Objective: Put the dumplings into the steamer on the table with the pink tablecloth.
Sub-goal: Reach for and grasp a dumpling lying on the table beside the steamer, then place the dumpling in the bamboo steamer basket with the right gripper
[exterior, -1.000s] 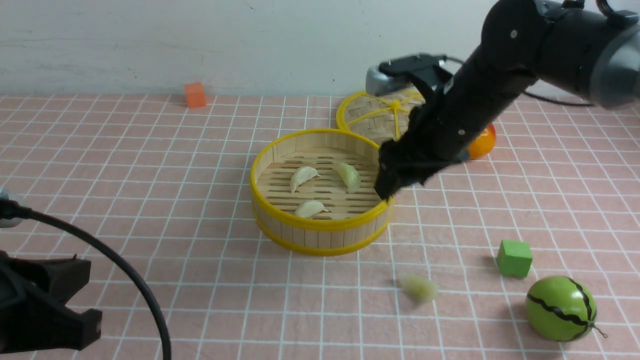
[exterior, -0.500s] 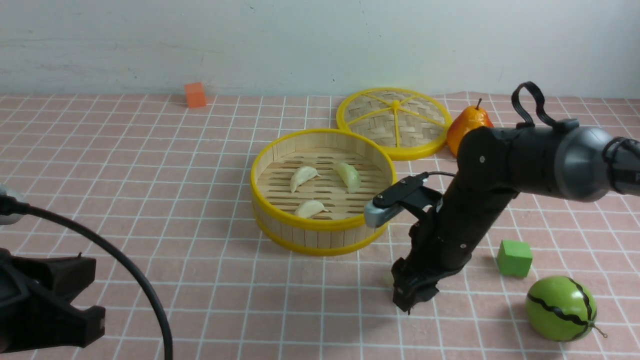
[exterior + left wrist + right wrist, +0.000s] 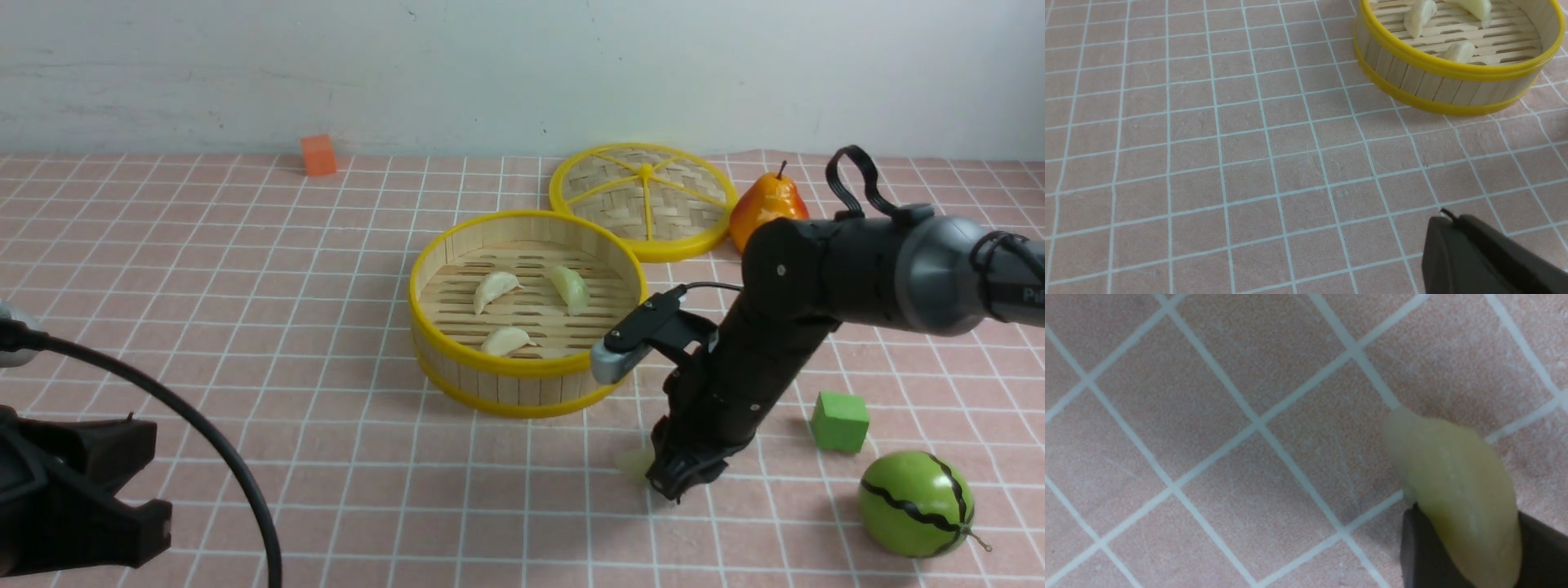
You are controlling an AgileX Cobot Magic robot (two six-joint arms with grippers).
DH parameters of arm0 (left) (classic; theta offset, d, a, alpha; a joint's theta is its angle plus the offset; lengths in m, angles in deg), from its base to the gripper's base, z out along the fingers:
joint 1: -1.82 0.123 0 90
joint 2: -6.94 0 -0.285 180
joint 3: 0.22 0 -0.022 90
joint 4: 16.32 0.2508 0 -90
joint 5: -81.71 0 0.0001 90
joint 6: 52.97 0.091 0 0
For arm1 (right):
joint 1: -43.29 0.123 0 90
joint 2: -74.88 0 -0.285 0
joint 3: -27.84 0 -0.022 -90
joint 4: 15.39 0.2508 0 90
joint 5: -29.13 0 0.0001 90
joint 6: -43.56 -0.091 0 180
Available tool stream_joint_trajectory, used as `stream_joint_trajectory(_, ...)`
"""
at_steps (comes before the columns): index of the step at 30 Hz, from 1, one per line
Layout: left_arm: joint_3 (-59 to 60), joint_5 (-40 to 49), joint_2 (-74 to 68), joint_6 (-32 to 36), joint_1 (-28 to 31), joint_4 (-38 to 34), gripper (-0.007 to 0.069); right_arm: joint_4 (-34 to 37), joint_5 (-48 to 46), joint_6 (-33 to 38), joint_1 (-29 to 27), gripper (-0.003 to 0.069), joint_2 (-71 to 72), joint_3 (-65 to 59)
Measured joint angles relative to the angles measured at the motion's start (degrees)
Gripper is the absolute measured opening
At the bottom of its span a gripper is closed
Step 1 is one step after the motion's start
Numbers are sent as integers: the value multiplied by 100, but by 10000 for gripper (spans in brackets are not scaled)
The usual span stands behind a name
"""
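Now you are on the last pick: your right gripper (image 3: 673, 482) is down on the pink cloth (image 3: 245, 327), low and a little right in the front view, pinching the green dumpling (image 3: 1453, 486). Three dumplings (image 3: 495, 290) already lie in the steamer (image 3: 522, 367). Next, lift it up over the steamer and let go. Your left gripper (image 3: 1449, 245) is closed, empty.

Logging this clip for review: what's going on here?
The right claw is down at the pink tablecloth, just in front of the steamer. Its fingers sit against both sides of the last dumpling, a pale green one that has not yet been lifted off the cloth. Three dumplings already lie on the steamer's slatted floor. The left claw is shut and empty, high over bare cloth off to the left.
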Motion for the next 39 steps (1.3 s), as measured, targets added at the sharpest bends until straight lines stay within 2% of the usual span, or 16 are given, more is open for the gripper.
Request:
stream_joint_trajectory(9,0,0,0,0,0,0,-12,-157,-555,72,17,167,571,314)
stream_joint_trajectory(15,0,-5,0,0,0,0,-12,-18,-233,110,22,167,915,1062)
stream_joint_trajectory(21,0,-35,0,0,0,-6,-10,238,410,275,23,167,43,1850)
stream_joint_trajectory(28,0,-39,0,0,0,-182,-8,362,486,348,23,174,-1045,2580)
stream_joint_trajectory(31,0,-4,0,0,0,-234,-3,357,508,348,23,281,-1117,2691)
stream_joint_trajectory(33,0,88,0,0,0,-240,-2,312,516,348,23,386,-1110,2732)
stream_joint_trajectory(34,0,95,0,0,0,-240,-2,303,504,348,23,395,-1103,2733)
stream_joint_trajectory(35,0,135,0,0,0,-240,0,194,416,329,23,463,-1069,2737)
stream_joint_trajectory(39,0,176,0,0,0,-240,1,-382,-331,23,23,568,-659,2780)
